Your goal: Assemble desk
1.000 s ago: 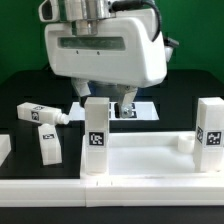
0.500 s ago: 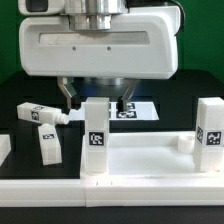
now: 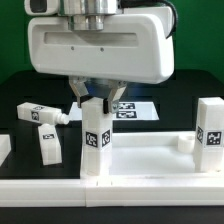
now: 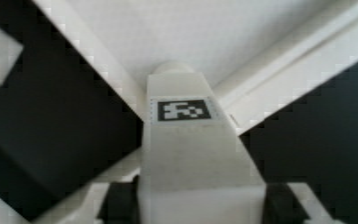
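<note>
A white desk leg with a black-and-white tag stands upright at the exterior view's left edge of the white tabletop. My gripper is over it, with a finger against each side of its top. In the wrist view the same leg fills the space between the fingers, and the tabletop lies beyond it. A second leg stands upright at the tabletop's right. Two loose legs lie on the black table at the left.
The marker board lies flat behind the gripper. A long white rail runs along the front. A small white stub sits at the tabletop's far right corner. A white block end shows at the far left edge.
The gripper has stayed at the same height over the standing leg, and its fingers have come in from either side onto the leg's top. The other parts have not moved.
</note>
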Action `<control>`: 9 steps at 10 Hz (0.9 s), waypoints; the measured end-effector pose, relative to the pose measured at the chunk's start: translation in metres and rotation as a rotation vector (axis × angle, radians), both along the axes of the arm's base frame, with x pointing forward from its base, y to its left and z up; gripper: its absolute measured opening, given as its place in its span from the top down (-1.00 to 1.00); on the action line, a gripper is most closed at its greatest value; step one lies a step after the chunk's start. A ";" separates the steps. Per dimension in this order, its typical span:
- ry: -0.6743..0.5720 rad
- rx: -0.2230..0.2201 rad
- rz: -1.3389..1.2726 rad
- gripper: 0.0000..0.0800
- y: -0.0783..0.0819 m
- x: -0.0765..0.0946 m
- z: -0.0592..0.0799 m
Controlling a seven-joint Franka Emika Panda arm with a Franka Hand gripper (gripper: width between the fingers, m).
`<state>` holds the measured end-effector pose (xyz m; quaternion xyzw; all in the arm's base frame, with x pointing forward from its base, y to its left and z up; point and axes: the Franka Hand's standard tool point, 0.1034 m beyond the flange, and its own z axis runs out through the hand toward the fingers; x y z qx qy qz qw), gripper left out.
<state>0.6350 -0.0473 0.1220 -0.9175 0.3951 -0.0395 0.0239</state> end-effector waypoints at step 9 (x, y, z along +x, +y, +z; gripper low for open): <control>-0.012 0.038 -0.166 0.04 0.001 0.001 0.001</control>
